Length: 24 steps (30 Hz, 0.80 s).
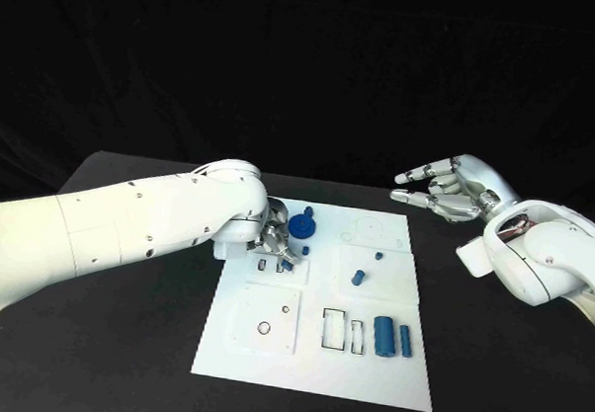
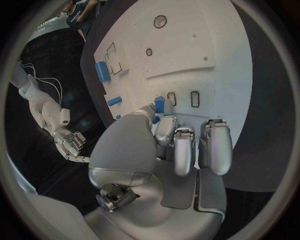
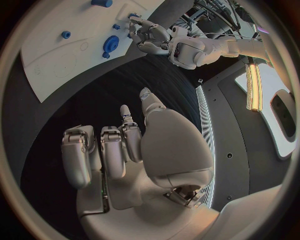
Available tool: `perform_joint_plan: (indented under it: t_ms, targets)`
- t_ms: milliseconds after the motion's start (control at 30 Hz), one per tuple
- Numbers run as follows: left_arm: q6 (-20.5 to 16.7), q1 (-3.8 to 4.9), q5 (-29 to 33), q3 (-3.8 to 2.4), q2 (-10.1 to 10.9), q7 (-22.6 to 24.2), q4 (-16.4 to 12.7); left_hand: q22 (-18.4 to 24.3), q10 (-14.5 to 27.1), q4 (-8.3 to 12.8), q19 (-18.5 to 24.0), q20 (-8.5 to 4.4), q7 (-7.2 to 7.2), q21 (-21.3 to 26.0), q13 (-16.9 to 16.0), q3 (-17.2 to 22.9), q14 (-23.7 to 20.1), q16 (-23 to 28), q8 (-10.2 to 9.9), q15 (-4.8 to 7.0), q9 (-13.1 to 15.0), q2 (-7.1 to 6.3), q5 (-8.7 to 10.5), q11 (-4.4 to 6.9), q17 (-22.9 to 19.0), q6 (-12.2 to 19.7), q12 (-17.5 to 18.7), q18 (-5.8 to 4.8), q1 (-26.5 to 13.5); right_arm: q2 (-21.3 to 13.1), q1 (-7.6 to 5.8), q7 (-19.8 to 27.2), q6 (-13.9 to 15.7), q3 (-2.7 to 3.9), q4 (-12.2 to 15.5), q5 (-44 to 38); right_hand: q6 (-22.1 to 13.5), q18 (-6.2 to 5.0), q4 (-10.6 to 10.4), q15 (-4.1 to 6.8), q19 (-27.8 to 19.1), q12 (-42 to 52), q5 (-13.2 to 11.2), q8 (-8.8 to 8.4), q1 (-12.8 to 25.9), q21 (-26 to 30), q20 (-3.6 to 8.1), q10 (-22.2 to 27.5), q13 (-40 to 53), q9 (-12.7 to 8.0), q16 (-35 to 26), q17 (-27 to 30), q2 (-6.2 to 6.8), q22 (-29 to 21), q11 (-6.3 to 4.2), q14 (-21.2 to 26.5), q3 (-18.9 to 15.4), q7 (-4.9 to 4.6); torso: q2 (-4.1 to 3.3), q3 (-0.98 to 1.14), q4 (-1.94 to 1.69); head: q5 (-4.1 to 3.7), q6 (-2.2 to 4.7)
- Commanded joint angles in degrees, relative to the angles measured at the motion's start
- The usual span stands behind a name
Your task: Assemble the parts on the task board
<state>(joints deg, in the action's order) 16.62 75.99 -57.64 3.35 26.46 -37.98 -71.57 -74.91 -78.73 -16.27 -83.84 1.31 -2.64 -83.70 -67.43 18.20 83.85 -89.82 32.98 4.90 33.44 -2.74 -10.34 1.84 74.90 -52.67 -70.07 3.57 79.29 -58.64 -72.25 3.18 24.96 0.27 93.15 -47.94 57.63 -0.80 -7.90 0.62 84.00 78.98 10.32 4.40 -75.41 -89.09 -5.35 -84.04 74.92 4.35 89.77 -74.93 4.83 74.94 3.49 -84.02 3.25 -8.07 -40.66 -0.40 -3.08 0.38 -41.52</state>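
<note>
Two white arms reach over the black table (image 1: pixel 111 345). At about eleven o'clock of the white board (image 1: pixel 312 367), the left hand (image 1: pixel 274 240) pinches a small blue piece (image 2: pixel 159 105) between its fingertips, just beside a round blue part (image 1: pixel 304 230). Two blue cylinders (image 1: pixel 393 337) lie toward four o'clock. At two o'clock, off the board, the right hand (image 1: pixel 442 189) hovers, fingers curled, holding nothing.

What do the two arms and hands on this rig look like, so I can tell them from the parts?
Both arms are glossy white rounded shells with small dark screw dots. The left hand and right hand are silver metal with segmented, pale-padded fingers. Thin white cables run beside the right arm's wrist in the left wrist view.
</note>
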Motion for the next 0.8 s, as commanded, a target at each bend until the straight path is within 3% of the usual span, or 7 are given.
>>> perform_joint_plan:
  t_ms: [33, 100, 200, 467, 800]
  targets:
    - [-2.13, -0.15, 1.39, 0.05, 0.32, 0.46, -0.29, -3.20, -0.16, 7.10, -0.43, 0.23, -0.17, -0.32, 0.07, 11.70, 6.15, -0.18, 0.05, -0.36, 0.98, -3.35, -0.44, -0.28, 15.10, 0.38, -0.17, -0.96, -1.33, 0.13, 0.05, 0.28, -0.87, -0.01, -0.06, -0.32, 0.12, 0.22, 0.07, 0.26, 4.63, -0.23, 0.29, -0.10, -0.11, 0.32, 0.09, -1.36, 9.58, 0.04, -0.35, -14.20, -0.45, 12.82, -0.26, -5.75, -0.30, -0.08, 0.00, 0.00, -0.06, -0.03, -0.01]
    - [-2.87, -0.18, 1.53, 0.03, 0.62, 0.58, -0.58, -3.26, -0.31, 8.21, -0.39, 0.45, -0.13, -0.32, 0.10, 15.27, 6.15, -0.18, 0.34, -0.33, 1.62, -4.41, -0.54, -0.21, 15.10, 0.34, -0.06, -0.98, -2.42, 0.18, 0.07, 0.29, -0.90, -0.01, -0.11, -0.32, 0.12, 0.22, 0.07, 0.26, 4.63, -0.23, 0.29, -0.10, -0.11, 0.32, 0.09, -1.36, 9.58, 0.04, -0.35, -14.20, -0.45, 12.82, -0.26, -5.75, -0.30, -0.08, -0.03, 0.00, -0.06, -0.03, -0.01]
    - [-3.92, -0.23, 1.66, -0.04, 1.14, 0.72, -1.19, -3.36, -0.43, 9.02, -0.39, 0.42, -0.15, -0.35, 0.11, 17.50, 6.15, -0.18, 0.60, -0.33, 2.20, -5.31, -0.46, -0.47, 15.10, 0.33, 0.04, -0.96, -3.88, 0.29, 0.10, 0.30, -0.93, -0.02, -0.22, -0.32, 0.11, 0.23, 0.02, 0.25, 4.66, -0.18, 0.42, -0.11, -0.08, 0.30, 0.09, -1.38, 9.60, 0.04, -0.33, -14.23, -0.53, 12.86, -0.26, -5.76, -0.47, -0.08, -0.05, 0.01, -0.05, -0.03, 0.01]
    - [-6.96, -0.41, 1.73, -0.26, 3.31, 1.05, -3.81, -3.54, -0.70, 10.31, -0.45, 0.41, -0.18, -0.42, -0.11, 19.61, 6.15, -0.18, 0.97, -0.30, 2.85, -5.98, -0.68, -0.39, 15.10, 0.14, -0.08, -0.98, -4.79, 0.55, 0.29, 0.42, -1.20, -0.05, -0.54, -0.32, 0.11, 0.22, 0.00, 0.25, 4.63, -0.22, 0.46, -0.12, -0.07, 0.33, 0.09, -1.37, 9.58, 0.04, -0.34, -14.20, -0.55, 12.81, -0.25, -5.75, -0.50, -0.08, -0.08, 0.04, -0.16, 0.03, 0.14]
    - [-8.37, -1.43, 0.48, -0.26, 4.64, 1.03, -5.48, -3.92, -0.87, 10.95, -0.63, 0.39, -0.20, -0.61, -0.29, 20.77, 6.15, -0.18, 1.19, -0.28, 3.22, -6.21, -0.70, -0.38, 15.10, 0.06, -0.21, -1.06, -5.26, 0.50, 0.40, 0.59, -1.13, -0.06, -0.72, -0.25, 0.10, 0.21, -0.05, 0.25, 4.59, -0.22, 0.58, -0.13, -0.03, 0.36, 0.09, -1.36, 9.58, 0.04, -0.35, -14.20, -0.61, 12.75, -0.25, -5.75, -0.60, -0.09, -0.11, -0.07, -0.29, 0.18, -0.19]
